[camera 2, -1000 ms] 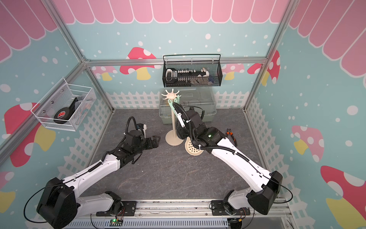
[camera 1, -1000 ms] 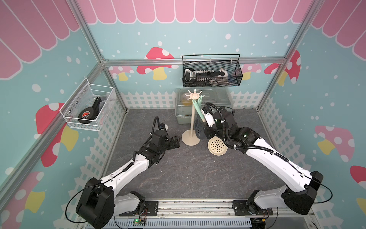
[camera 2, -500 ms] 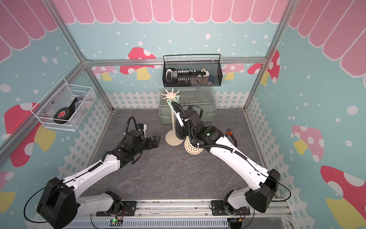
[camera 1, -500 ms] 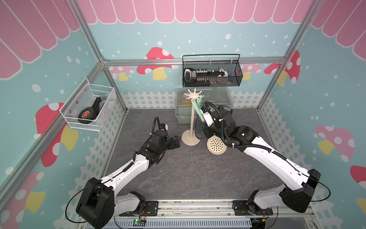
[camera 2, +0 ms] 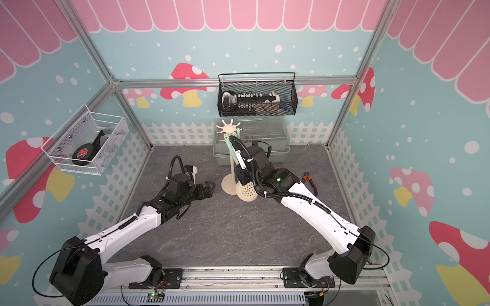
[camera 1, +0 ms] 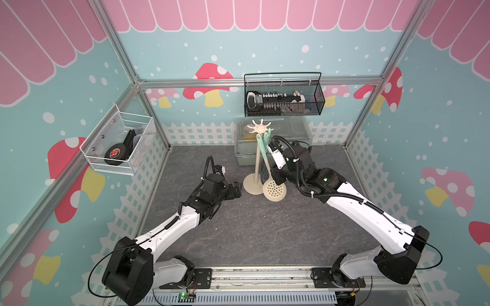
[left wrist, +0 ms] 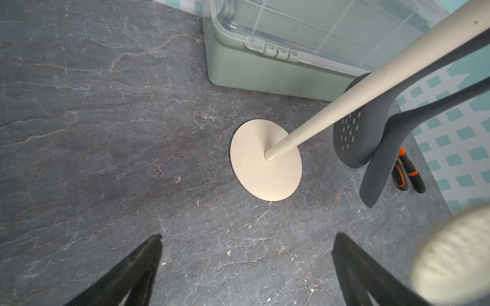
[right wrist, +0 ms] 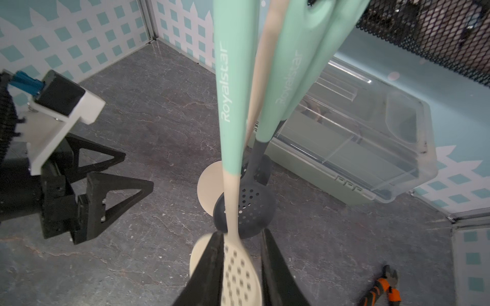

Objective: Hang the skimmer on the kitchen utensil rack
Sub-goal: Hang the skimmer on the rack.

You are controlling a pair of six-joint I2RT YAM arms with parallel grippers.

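Right hand (right wrist: 241,233) looser around skimmer (right wrist: 236,273).

White "Royalstar" on the skimmer handle (right wrist: 228,79) and a neighbouring mint handle (right wrist: 290,76)

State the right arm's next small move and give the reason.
Probably draw the right gripper straight back off the skimmer: its handle appears hooked on the kitchen utensil rack, and the jaws stand parted around its neck, so a slow retreat should leave it hanging.

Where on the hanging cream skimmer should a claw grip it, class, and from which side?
Its slim neck above the perforated head, coming from the side away from the rack pole: the skimmer hangs head-down, with pole and dark utensils crowding behind.
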